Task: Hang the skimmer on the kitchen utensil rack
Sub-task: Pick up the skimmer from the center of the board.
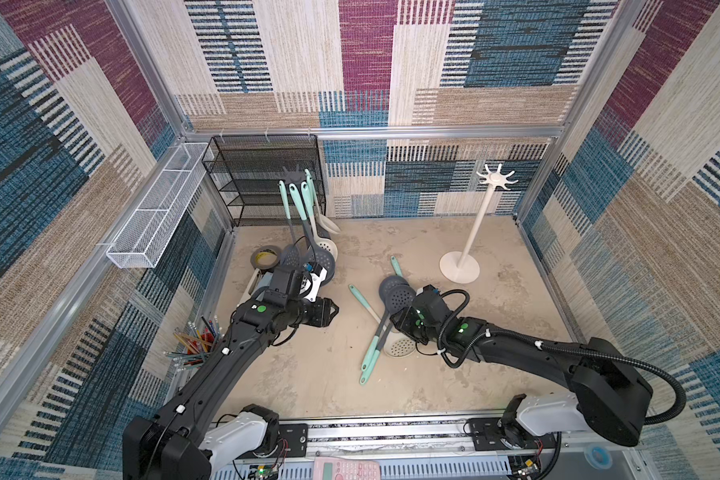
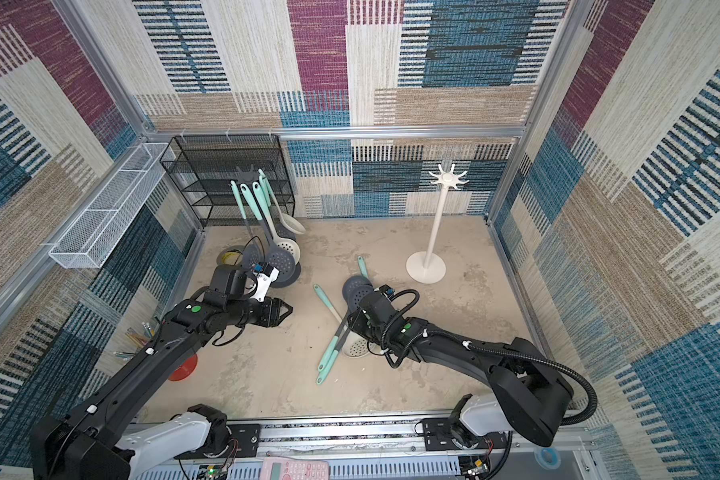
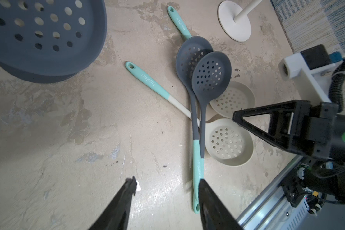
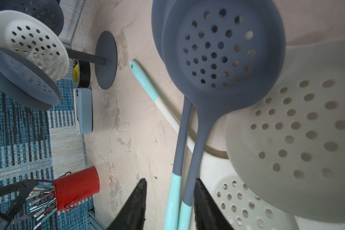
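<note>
Right pincer (image 4: pixel 170 181) straddles two skimmer handles (image 4: pixel 196 159) (jaws apart).

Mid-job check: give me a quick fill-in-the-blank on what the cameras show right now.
The left tool holds ___.
In the right wrist view, ___ gray skimmer handles run between the fingers of the right tool.
The loose skimmers on the table number ___.
The pencils stand in a ___ cup.
Missing words: nothing; two; four; red.
</note>
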`<state>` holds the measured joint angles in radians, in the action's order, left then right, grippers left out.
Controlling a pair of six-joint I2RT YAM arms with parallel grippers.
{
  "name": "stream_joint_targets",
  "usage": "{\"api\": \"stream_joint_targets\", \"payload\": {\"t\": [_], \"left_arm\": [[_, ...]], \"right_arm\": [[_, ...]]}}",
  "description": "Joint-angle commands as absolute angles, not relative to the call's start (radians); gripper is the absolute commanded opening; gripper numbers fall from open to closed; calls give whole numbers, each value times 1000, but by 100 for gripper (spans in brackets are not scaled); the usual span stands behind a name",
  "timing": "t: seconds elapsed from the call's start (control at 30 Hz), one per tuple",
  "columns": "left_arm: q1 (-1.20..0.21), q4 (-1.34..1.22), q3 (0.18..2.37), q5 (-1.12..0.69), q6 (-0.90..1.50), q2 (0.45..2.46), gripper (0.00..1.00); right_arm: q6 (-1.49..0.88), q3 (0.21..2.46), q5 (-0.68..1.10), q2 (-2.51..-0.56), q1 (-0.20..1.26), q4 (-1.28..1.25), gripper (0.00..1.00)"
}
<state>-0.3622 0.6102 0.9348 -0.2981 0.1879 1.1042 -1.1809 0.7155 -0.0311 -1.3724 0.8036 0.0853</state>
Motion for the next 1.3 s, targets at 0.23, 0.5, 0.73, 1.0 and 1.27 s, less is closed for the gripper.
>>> {"api": "stream_joint_targets", "payload": {"t": [0.23, 0.5, 0.73, 1.0, 1.27], "left_arm": [[-368, 588, 937, -318, 208, 1067, 54], [-370, 588, 936, -318, 209, 1062, 54], [-373, 588, 934, -310, 207, 1055, 54], [-372, 588, 933, -316, 206, 1048, 54], [-375, 587, 934, -321, 206, 1050, 54]], "right_arm": [[-1288, 699, -93, -1397, 805, 98, 40], [-1303, 738, -108, -1445, 811, 124, 33], [-1298, 786, -108, -1516, 814, 146, 31], [-1283, 822, -81, -1624, 816, 98, 30], [-1293, 881, -90, -1730, 816, 111, 30]]}}
